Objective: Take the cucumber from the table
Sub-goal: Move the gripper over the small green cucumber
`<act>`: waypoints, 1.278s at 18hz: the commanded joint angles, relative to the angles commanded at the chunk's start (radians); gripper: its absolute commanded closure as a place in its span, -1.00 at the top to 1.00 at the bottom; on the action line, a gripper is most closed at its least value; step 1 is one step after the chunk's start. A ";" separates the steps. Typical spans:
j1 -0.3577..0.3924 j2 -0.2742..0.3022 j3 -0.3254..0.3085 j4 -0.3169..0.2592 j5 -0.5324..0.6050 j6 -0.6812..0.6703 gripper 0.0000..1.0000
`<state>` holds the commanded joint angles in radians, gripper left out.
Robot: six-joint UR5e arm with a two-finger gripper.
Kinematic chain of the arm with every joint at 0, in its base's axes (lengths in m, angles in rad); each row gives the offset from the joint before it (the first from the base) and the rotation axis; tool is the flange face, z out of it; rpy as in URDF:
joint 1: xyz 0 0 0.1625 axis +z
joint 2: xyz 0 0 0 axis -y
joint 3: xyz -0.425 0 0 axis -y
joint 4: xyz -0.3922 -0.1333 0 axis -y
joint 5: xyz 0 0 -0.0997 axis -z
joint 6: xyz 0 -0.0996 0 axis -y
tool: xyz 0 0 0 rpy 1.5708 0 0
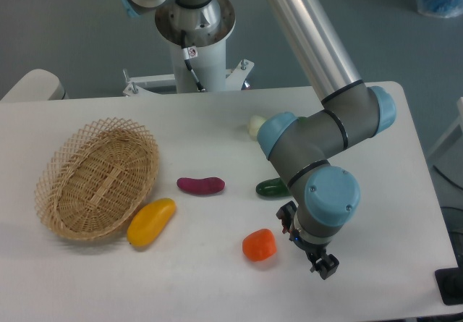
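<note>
Gripper (323, 265) lower right, opening unclear to us, holds nothing; cucumber (271, 187) half-hidden under arm, orange veg (259, 244) nearer: we risk wrong grab.

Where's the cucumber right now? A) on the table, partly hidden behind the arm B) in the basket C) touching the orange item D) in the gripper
A: the cucumber lies on the table, its right end hidden behind the arm's wrist, apart from the gripper, outside the basket.

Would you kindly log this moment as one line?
gripper: low, state unclear | cucumber: on table, partly hidden by arm | not grasped
</note>
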<state>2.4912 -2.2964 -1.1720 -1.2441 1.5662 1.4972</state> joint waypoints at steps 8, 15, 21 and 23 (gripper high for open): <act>-0.002 0.000 0.000 -0.002 0.002 -0.002 1.00; -0.031 0.066 -0.124 -0.006 0.003 -0.017 1.00; -0.032 0.132 -0.233 0.008 -0.005 -0.015 1.00; -0.040 0.150 -0.271 0.031 -0.008 -0.015 1.00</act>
<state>2.4513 -2.1461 -1.4433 -1.2135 1.5585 1.4818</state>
